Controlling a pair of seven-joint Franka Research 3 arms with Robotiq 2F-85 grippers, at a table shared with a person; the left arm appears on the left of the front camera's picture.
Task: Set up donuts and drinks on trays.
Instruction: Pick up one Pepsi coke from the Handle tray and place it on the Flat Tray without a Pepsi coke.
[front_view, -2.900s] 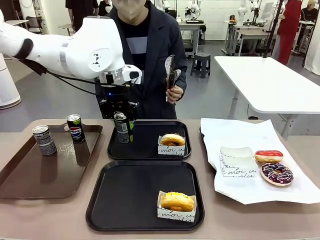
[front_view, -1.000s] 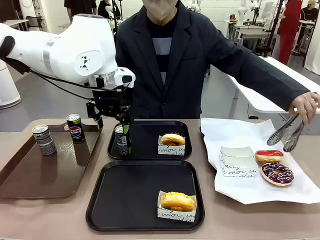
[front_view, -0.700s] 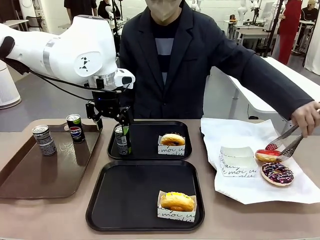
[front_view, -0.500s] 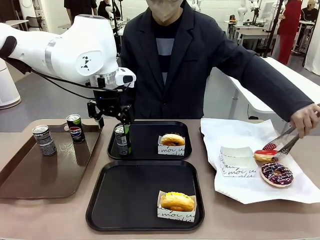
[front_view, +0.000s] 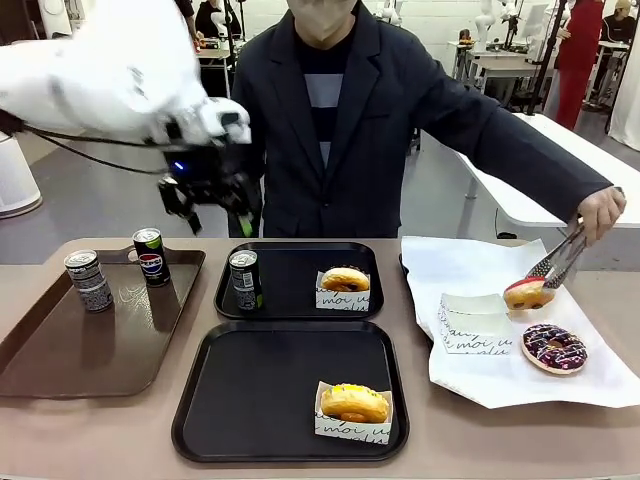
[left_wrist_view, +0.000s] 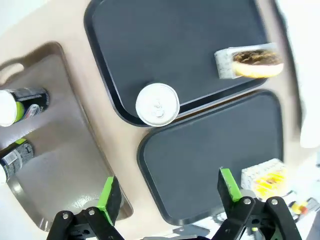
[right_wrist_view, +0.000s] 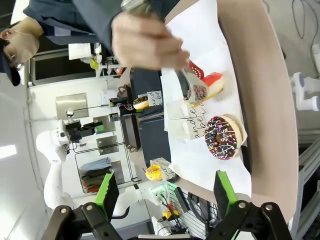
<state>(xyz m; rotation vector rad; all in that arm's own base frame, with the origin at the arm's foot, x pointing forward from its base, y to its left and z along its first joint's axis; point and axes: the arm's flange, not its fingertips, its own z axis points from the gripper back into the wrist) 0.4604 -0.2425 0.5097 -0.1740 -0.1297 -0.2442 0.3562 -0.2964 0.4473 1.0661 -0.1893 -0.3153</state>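
While the left gripper (front_view: 214, 212) hangs above the far left of the table with its jaws fully apart and empty, one can (front_view: 244, 280) stands upright at the left edge of the far black tray (front_view: 295, 275), with a sleeved donut (front_view: 345, 284) to its right. Seen from its wrist, the right gripper (right_wrist_view: 165, 200) also gapes wide, holding nothing. At the right, a person's tongs (front_view: 556, 262) hold a red-glazed donut (front_view: 527, 293) over the white paper (front_view: 470, 265).

Left gripper (left_wrist_view: 168, 191) aloft, jaws wide; right gripper (right_wrist_view: 162, 192) jaws wide.
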